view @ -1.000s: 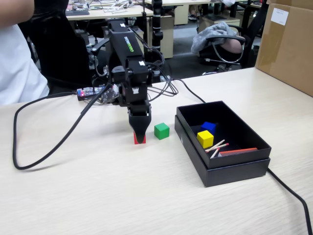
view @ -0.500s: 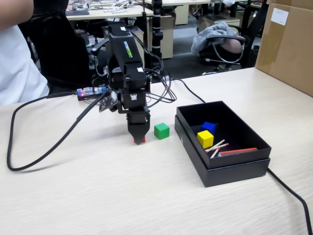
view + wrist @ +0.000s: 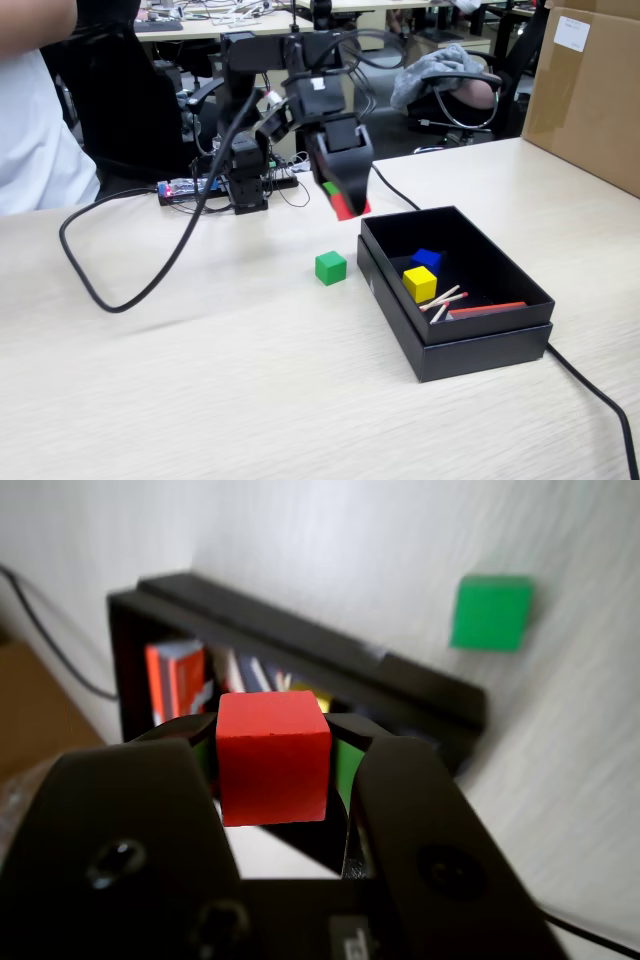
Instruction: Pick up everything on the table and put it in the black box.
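Observation:
My gripper (image 3: 345,203) is shut on a red cube (image 3: 272,755) and holds it in the air just left of the black box (image 3: 480,345) in the fixed view. The cube also shows in the fixed view (image 3: 349,208), under the black jaws with green pads. A green cube (image 3: 330,267) sits on the table left of the box; it is at the upper right in the wrist view (image 3: 490,612). The box (image 3: 300,645) holds a yellow cube (image 3: 420,283), a blue cube (image 3: 427,260), some light sticks (image 3: 442,303) and a flat red piece (image 3: 487,311).
A black cable (image 3: 110,295) loops over the table's left part, and another cable (image 3: 600,405) runs off from the box at the right. The arm's base (image 3: 245,180) stands at the back. A cardboard box (image 3: 590,90) stands at the far right. A person sits at the far left.

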You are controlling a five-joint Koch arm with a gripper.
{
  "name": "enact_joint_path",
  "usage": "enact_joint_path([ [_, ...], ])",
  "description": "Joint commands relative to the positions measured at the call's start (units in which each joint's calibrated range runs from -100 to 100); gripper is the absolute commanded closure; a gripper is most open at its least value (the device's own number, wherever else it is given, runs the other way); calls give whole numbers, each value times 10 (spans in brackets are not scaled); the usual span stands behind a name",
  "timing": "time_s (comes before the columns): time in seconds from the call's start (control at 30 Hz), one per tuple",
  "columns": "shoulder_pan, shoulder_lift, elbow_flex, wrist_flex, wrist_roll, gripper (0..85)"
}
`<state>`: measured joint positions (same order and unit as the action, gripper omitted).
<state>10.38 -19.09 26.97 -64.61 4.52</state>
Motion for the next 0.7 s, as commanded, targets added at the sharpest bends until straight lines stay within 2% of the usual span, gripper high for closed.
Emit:
enact_joint_path([
  [0.0,23,61,76,-4,-6,846],
  [0.1,41,157,128,-7,-2,846],
  [0.17,57,334,200,-16,1,845],
  [0.33,68,413,242,-16,7,843],
  [0.37,69,412,241,-16,8,809],
  [0.47,71,401,217,-20,8,507],
  [0.5,71,390,206,-19,7,430],
  [0.53,72,379,201,-20,8,394],
  [0.67,70,287,196,-19,8,390],
])
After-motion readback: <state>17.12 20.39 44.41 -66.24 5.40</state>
